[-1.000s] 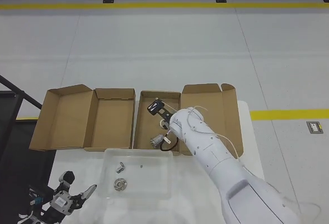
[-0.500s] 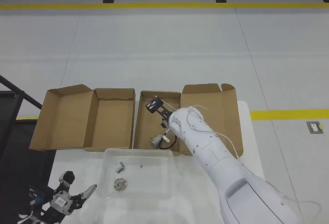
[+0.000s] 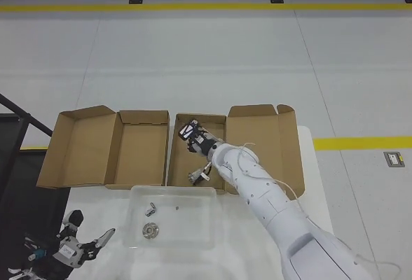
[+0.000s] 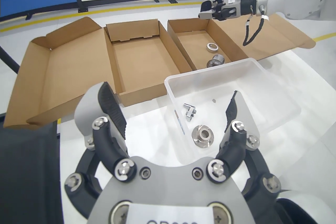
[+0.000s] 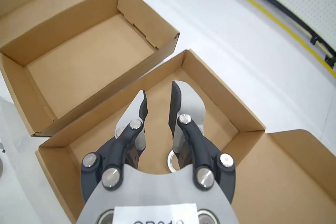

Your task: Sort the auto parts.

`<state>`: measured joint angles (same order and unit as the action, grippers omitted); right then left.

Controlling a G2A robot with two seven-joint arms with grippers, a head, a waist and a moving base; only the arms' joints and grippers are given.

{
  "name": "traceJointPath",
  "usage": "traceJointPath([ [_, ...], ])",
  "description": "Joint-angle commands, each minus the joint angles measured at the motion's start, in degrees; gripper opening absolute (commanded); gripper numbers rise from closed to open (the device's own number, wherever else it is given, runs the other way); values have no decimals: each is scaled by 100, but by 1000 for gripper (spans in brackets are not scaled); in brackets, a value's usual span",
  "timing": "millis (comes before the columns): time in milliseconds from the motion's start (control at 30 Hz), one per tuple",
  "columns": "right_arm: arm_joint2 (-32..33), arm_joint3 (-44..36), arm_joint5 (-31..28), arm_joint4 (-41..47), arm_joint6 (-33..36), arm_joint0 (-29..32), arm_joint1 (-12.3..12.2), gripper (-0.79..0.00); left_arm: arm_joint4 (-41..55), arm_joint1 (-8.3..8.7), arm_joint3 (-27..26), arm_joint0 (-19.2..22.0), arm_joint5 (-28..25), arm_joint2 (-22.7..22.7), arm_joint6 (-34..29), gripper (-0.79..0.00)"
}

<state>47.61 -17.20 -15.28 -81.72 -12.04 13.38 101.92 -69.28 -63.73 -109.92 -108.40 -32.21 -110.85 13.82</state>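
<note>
Hovering released above the centre-frame box (image 3: 179, 150) with two sorted parts (image 4: 216, 60), the right gripper (image 5: 158, 93) leaves two loose parts (image 4: 201, 135) in the tray (image 4: 262, 72).

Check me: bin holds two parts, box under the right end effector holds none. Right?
Wrong on the box. The bin holds two, a bracket and a flange, but the box under the right end effector also holds two: a ring and a gear-like part. Left wrist view shows it.

top: overhead, looking down | left wrist: low, far, facing cardboard boxes (image 4: 136, 51) | right wrist: close above them
</note>
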Motion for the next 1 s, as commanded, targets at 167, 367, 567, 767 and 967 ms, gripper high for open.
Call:
traceJointPath([
  [167,58,-927,500,-634,-1687,788,-345,-573,-1731,23,-825,-574,139,-146,119,0],
  [367,423,-2394,637,-1290,-2316,1740,-808,-557,-2495,0,-1265,-721,669,70,-143,0],
  [567,1058,-4537,221,-2050,-1711,2973,-1288,-480,-2830,-24,-1411,-510,1039,507,-636,0],
  [767,1536,-6416,-221,-2579,-780,4207,-1572,0,-3191,-43,-1365,-167,1284,1007,-1197,0],
  [967,1536,-6416,-221,-2579,-780,4207,-1572,0,-3191,-43,-1365,-167,1284,1007,-1197,0],
])
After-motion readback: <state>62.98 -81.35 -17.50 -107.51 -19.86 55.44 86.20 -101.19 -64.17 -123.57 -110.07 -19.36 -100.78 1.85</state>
